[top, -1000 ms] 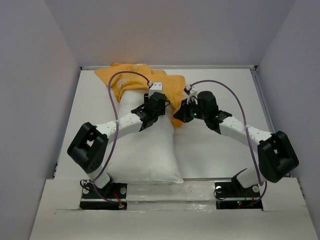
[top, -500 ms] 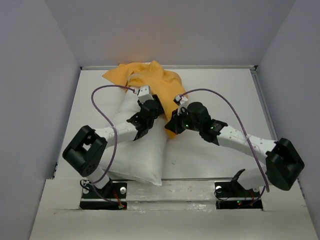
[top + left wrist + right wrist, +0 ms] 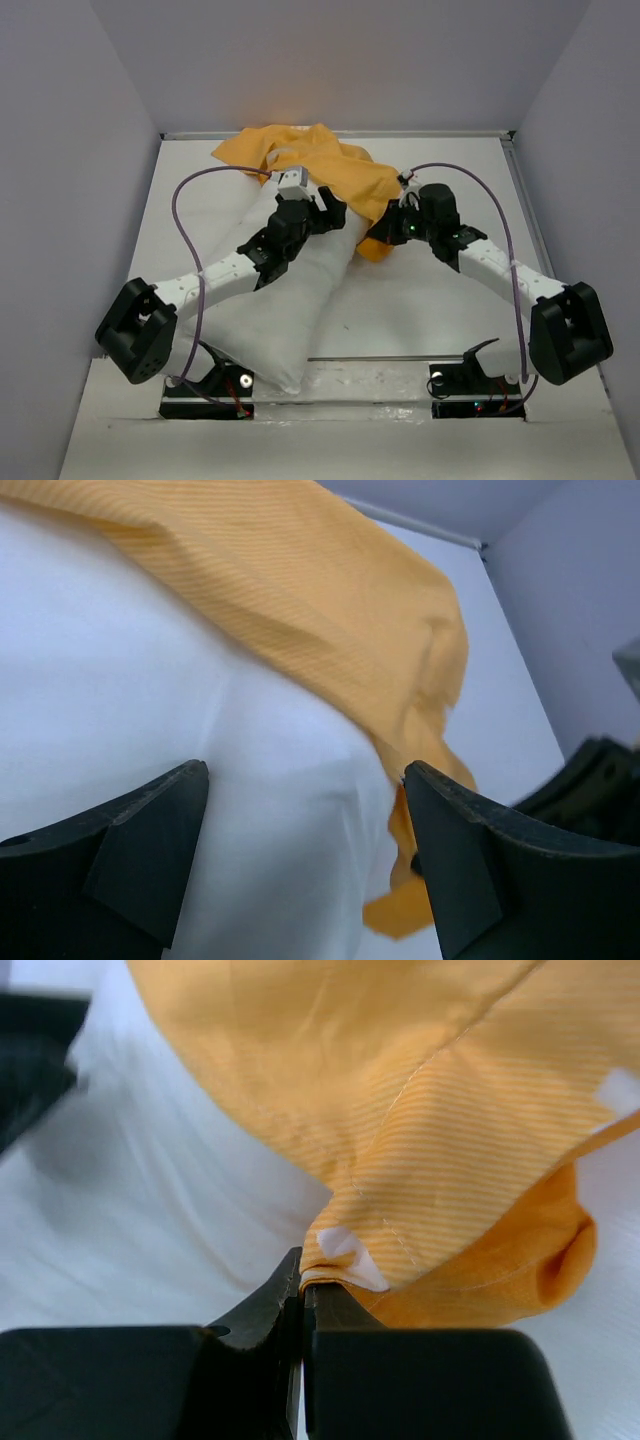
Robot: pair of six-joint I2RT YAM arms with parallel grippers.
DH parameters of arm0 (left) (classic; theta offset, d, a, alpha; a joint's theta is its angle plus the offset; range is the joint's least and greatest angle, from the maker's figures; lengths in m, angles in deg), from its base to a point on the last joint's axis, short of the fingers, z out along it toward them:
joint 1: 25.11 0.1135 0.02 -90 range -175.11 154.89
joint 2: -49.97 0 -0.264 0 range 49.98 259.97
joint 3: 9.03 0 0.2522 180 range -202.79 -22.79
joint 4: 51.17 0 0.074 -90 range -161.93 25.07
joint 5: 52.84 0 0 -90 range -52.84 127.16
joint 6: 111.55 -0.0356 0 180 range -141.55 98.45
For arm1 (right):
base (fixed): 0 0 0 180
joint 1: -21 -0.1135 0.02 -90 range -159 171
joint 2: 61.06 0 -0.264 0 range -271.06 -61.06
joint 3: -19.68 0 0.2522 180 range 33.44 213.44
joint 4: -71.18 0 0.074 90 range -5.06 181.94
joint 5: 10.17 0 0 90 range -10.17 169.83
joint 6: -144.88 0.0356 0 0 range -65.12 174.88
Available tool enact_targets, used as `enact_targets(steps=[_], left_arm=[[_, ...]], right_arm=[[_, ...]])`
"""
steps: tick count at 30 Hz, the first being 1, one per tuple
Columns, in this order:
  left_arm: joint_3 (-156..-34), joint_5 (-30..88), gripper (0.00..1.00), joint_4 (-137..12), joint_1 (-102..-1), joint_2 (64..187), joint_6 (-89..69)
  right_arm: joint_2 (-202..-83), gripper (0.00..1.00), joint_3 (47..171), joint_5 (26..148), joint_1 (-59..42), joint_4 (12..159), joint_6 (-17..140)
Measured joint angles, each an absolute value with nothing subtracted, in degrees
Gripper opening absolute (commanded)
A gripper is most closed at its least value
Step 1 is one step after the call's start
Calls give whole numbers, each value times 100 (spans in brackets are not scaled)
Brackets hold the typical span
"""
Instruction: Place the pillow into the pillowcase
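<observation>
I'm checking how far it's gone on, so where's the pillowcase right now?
In the top view the pillowcase lies bunched at far centre, draped over the far end of the pillow, its near-right edge pinched by the right gripper.

Top external: you are looking down from above and behind the arm bases (image 3: pixel 205 388), facing the far wall (image 3: pixel 330 60), framing the whole table (image 3: pixel 420 320). Left wrist: you are peering out between the fingers (image 3: pixel 140 850) of the left gripper (image 3: pixel 302 780), close over the pillow (image 3: pixel 150 680) and pillowcase (image 3: pixel 330 610). Right wrist: you are hovering nearest of all, staring along the right gripper (image 3: pixel 302 1275) at the pillowcase hem. All three are sharing that orange edge lying on the pillow.
</observation>
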State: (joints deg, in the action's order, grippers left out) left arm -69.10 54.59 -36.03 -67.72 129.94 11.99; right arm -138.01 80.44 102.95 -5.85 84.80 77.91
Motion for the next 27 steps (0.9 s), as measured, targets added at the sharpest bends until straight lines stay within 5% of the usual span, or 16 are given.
enact_targets(steps=[7,15,22,27], left_arm=[[-7467,5076,99,-5194,-7625,12402,496],[-7235,5640,99,-7132,-7939,10686,548],[-6442,5546,99,-7489,-7786,11081,793],[-6689,5811,99,-7493,-8097,11481,749]], right_arm=[[-13825,3,8720,10671,403,8793,7848],[-13480,63,8796,10878,409,9202,7786],[-12498,79,8121,10570,281,9671,7677],[-12522,79,7625,9862,248,9523,7692]])
